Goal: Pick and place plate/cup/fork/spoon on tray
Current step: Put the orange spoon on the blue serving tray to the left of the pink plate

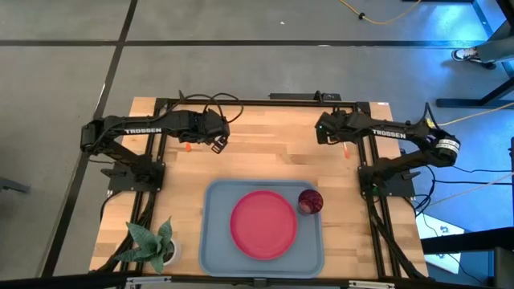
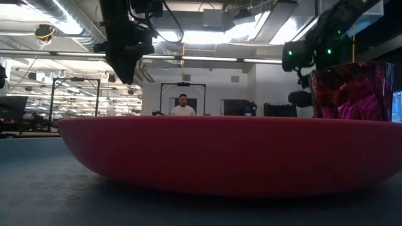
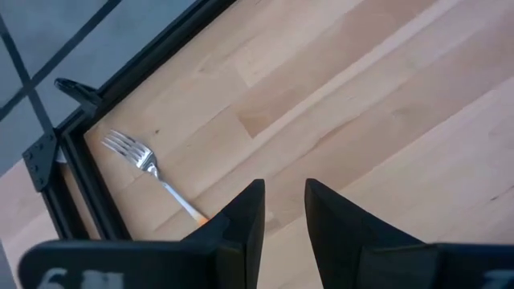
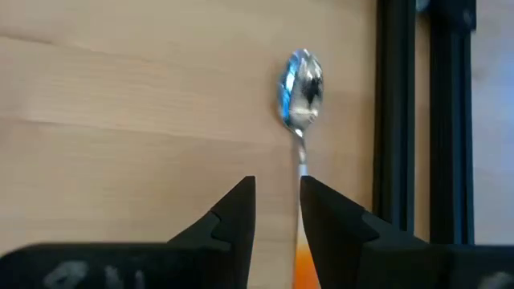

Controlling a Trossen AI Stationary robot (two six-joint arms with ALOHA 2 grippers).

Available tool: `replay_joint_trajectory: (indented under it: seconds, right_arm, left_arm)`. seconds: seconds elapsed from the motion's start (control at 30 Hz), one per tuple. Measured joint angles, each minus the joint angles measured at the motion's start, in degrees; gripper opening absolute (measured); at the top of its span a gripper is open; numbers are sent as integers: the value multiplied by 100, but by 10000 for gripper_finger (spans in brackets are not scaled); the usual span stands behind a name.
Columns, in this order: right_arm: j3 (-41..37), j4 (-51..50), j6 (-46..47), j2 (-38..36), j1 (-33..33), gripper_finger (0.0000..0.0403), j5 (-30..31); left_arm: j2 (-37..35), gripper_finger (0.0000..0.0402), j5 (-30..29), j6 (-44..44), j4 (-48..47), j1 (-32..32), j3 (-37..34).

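The grey-blue tray [image 1: 210, 241] lies at the table's near middle. On it rest the pinkish-red plate [image 1: 263, 223] and, by its far right corner, the dark red cup [image 1: 311, 201]. The fork [image 3: 148, 167] lies flat on the wood at the far left, next to the black frame. My left gripper [image 3: 285, 213] hovers open just beside it, nothing between the fingers. The spoon [image 4: 301, 84] lies flat at the far right beside the frame rail. My right gripper [image 4: 279, 209] hangs open above it, and the orange handle shows through the gap between the fingers.
A small potted plant [image 1: 152, 245] stands at the near left corner. Black frame rails [image 4: 393, 120] run along the table's sides and far edge, close to both utensils. Bare wood lies between the arms and the tray. A person [image 2: 183, 105] sits far off in the room.
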Motion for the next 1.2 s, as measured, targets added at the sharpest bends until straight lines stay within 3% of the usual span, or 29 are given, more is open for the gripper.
replay_joint_trajectory:
  seconds: [0.77,1.2]
  right_arm:
    - [-1068,1284,-190,4,-850,105,-431]
    - [-1170,1643,-503,347,-1348,105,-502]
  left_arm:
    - [2,85,14,447,187,0,-3]
    - [2,85,18,530,331,0,-4]
